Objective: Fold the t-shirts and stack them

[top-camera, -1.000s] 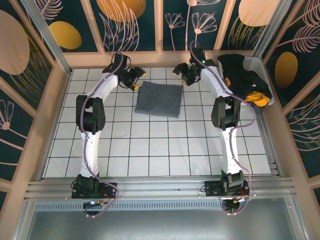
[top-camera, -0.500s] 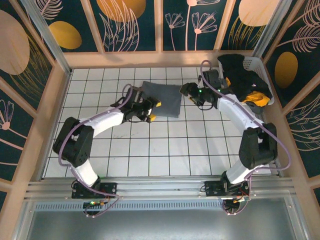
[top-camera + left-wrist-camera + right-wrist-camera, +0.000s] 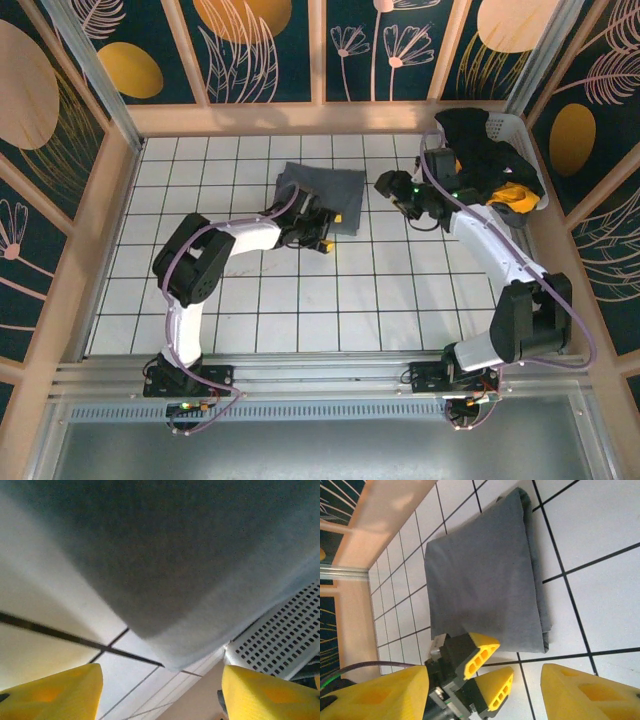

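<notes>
The grey t-shirt (image 3: 320,195) lies folded flat on the far side of the table (image 3: 300,300), likely as the stack's base. The left pincer (image 3: 325,231) sits low at its near edge, and the right pincer (image 3: 392,190) is between it and the basket (image 3: 536,170). Both stand apart and empty.

free tiles (image 3: 200,170) left of grey t-shirt (image 3: 335,190)

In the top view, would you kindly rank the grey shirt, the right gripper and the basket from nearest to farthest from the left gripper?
From the left gripper:
1. The grey shirt, directly beyond its fingertips, mid-table.
2. The right gripper, off to the right of the shirt.
3. The basket, in the far right corner.
</notes>
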